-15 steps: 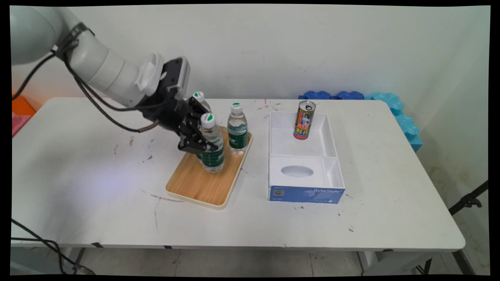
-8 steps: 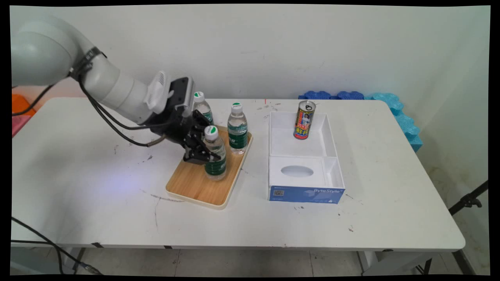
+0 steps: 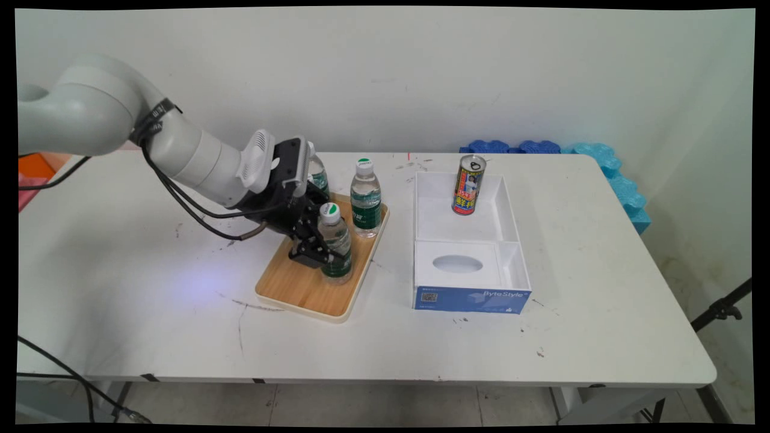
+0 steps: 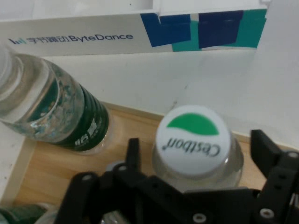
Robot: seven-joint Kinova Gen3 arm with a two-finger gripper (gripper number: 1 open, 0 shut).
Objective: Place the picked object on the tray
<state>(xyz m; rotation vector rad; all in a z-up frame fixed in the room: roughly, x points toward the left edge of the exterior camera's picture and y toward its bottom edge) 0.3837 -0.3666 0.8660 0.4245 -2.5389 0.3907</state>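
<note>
The gripper [image 3: 319, 255] is open around a water bottle [image 3: 335, 243], and the bottle is upright. The bottle's base is at the wooden tray [image 3: 301, 288], on its near right part; I cannot tell if it touches the wood. In the hand view the white cap [image 4: 193, 140] with a green mark reads "Cestbon". A second bottle [image 3: 366, 195] stands on the tray's far end, and a third [image 3: 317, 174] is partly hidden behind the arm. To the right, apart from the tray, is a white box [image 3: 517, 264] printed "ByteStyle" in front and "ByteDance" on its side, with a colourful can [image 3: 468, 185] upright in its far compartment.
</note>
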